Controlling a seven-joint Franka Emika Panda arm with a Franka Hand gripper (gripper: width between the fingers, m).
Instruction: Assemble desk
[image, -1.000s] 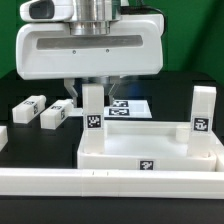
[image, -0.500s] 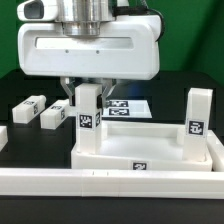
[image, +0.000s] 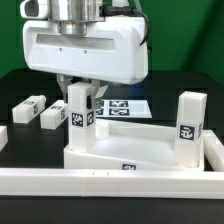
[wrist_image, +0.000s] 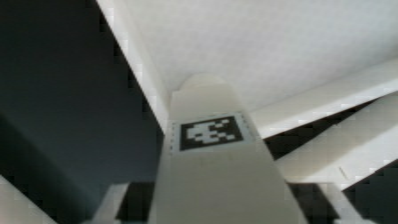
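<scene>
The white desk top (image: 140, 152), a tray with a raised rim, lies on the black table and looks slightly skewed. Two leg blocks stand upright on it: one at the corner on the exterior view's left (image: 78, 118) and one on the right (image: 187, 118). My gripper (image: 80, 98) comes down from above and is shut on the left leg. In the wrist view that leg (wrist_image: 217, 150) with its tag runs up between my fingers (wrist_image: 111, 205). Two loose legs (image: 29, 108) (image: 55, 115) lie on the table at the exterior view's left.
The marker board (image: 128, 108) lies flat behind the desk top. A long low white rail (image: 100, 183) runs along the front edge and another piece (image: 214, 155) borders the right side. The arm's large white housing (image: 85, 45) hangs over the left leg.
My gripper has moved to the exterior view's left with the leg. The desk top and its right leg have shifted left with it and turned a little.
</scene>
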